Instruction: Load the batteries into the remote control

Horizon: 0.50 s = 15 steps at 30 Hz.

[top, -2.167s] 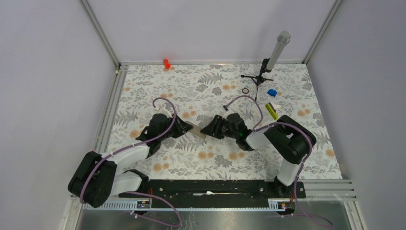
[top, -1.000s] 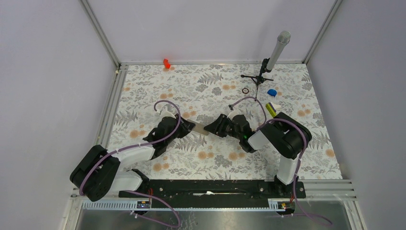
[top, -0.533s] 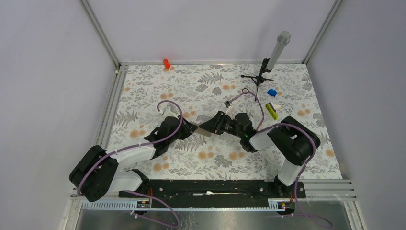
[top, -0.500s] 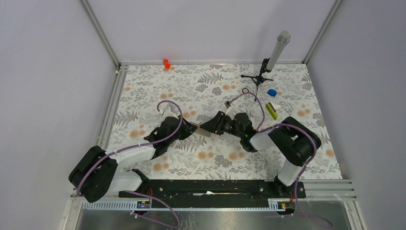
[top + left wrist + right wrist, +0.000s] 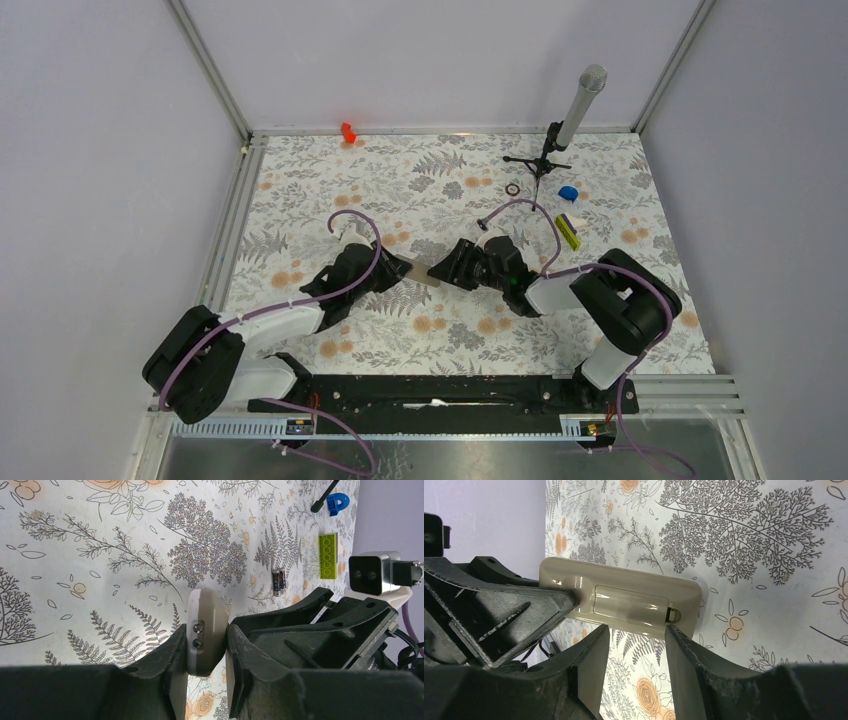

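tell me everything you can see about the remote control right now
The remote control is a slim off-white plastic slab with rounded corners. Its back faces the right wrist camera: a rectangular battery cover, shut, with a small latch. One end shows two small metal dots. The left gripper clamps one end across its broad faces; it looks raised off the floral mat. The right gripper, jaws apart, sits at its long edge; contact is unclear.

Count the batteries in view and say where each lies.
2. Both slim dark cylindrical batteries lie side by side on the floral tablecloth beside the yellow-green studded brick; others could be hidden.
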Tool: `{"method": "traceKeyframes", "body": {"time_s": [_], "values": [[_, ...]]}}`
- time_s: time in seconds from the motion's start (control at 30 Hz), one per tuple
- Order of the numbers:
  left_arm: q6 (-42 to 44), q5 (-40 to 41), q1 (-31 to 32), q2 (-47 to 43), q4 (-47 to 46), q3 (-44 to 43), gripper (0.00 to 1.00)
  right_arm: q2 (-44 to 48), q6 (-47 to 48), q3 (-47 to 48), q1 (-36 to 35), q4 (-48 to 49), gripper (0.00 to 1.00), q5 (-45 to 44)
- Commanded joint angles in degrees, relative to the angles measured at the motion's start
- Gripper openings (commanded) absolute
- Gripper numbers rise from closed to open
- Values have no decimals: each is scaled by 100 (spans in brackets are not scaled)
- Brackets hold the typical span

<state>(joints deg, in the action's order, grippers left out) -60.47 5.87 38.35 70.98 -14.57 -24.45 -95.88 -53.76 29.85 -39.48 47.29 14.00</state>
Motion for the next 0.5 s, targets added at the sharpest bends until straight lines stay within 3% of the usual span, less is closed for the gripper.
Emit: {"method": "traceKeyframes", "body": {"time_s": [0.0,0.47], "values": [[510,151,36,285,1605,274,0,-96,135,210,-11,3,53,-170],[536,99,35,254,1613,274,0,-493,154,287,-11,458,50,-96]]}}
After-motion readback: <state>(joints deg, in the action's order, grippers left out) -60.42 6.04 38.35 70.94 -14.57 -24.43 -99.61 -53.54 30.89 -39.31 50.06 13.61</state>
